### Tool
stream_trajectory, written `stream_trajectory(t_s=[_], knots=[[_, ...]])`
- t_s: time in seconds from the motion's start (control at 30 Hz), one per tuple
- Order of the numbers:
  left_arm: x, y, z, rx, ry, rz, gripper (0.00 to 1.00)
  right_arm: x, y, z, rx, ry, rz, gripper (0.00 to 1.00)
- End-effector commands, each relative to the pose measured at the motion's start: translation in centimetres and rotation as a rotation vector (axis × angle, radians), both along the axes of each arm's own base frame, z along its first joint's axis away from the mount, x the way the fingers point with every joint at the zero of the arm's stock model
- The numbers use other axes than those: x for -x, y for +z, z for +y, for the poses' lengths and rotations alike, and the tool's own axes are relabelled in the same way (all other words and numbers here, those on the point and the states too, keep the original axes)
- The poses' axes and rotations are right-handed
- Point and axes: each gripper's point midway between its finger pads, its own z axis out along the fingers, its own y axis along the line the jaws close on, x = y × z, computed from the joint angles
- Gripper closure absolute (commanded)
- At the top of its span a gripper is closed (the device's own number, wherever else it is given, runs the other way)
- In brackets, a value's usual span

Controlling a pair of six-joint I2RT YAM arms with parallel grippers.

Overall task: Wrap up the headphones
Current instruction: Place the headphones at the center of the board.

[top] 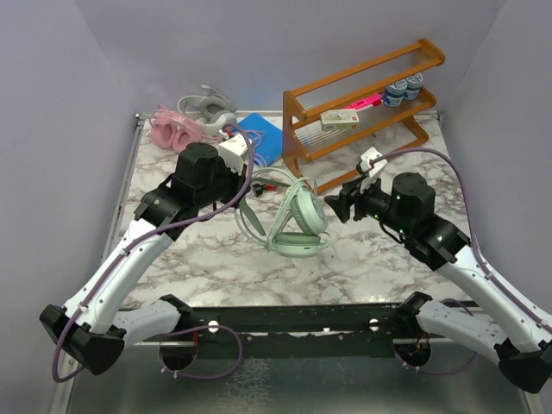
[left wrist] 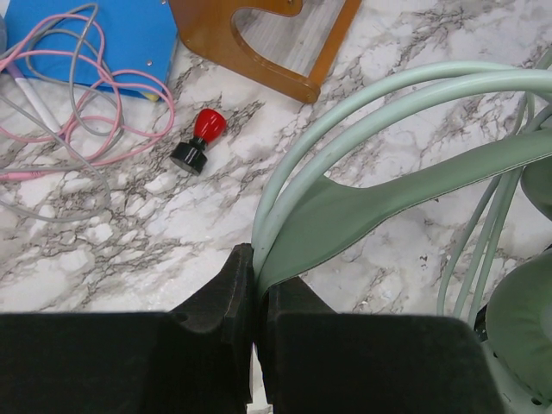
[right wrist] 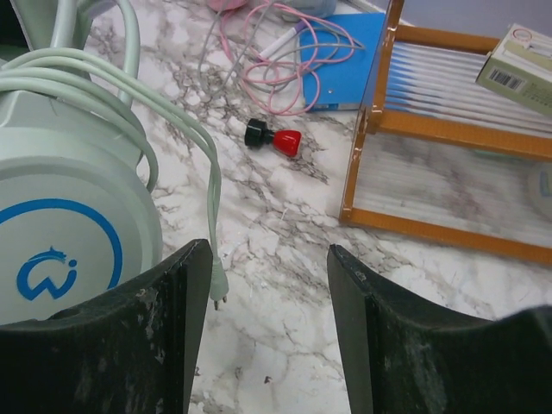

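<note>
Mint green headphones [top: 297, 220] are at mid-desk, slightly toward the right edge. They are held up by the headband and do not lie flat.

Left gripper [left wrist: 256, 267]: the fingers are closed tight on the flat strap of the headband, with the two thin hoops arching away just above the grip.

Right gripper [right wrist: 267, 259]: the fingers are parted and nothing is clamped between them.

Deciding relation: the headband runs from the left gripper toward the right arm, so the cups hang on the right arm's side. In the right wrist view one cup [right wrist: 60, 241] sits just beside the outer face of the left-hand finger. The cable [right wrist: 172, 121] is looped over that cup, and its free end drops to a plug [right wrist: 218, 297] at that finger's inner edge. The loose tail is therefore judged nearer the right gripper. Whether the plug touches the finger cannot be told.

Appearance: pale mint all over, a blue ring logo on the cup shell, a darker green cushion, and a thin matching cable in several loose turns. The wrap is judged unfinished because the tail hangs free.

Pink headphones [top: 172, 129] and silver-grey headphones [top: 207, 108] lie at the far left corner, their cables tangled across a blue pad [top: 263, 138]. A wooden rack [top: 366, 69] stands at the far right. A red-and-black object [left wrist: 198, 140] lies between the pad and the mint set.
</note>
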Motion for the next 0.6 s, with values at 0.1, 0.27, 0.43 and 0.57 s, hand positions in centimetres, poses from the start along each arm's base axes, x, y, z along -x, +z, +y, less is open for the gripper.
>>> stream_trajectory(t_s=[0.1,0.27,0.43,0.57], knots=[[0.5,4.5,-1.2,0.131,-0.042,-0.068,1.00,-1.4,1.1,2.4,-0.051,0.058,-0.067,0.41],[0.7,4.8,-1.2,0.137,-0.047,-0.074,1.00,-1.4,1.6,3.5,-0.080,0.110,-0.089,0.45],[0.7,4.9,-1.2,0.137,-0.044,-0.075,1.00,-1.1,1.1,4.0,-0.095,0.143,-0.082,0.51],[0.7,5.2,-1.2,0.142,-0.043,-0.079,1.00,-1.1,0.4,4.2,-0.099,0.148,-0.071,0.55]])
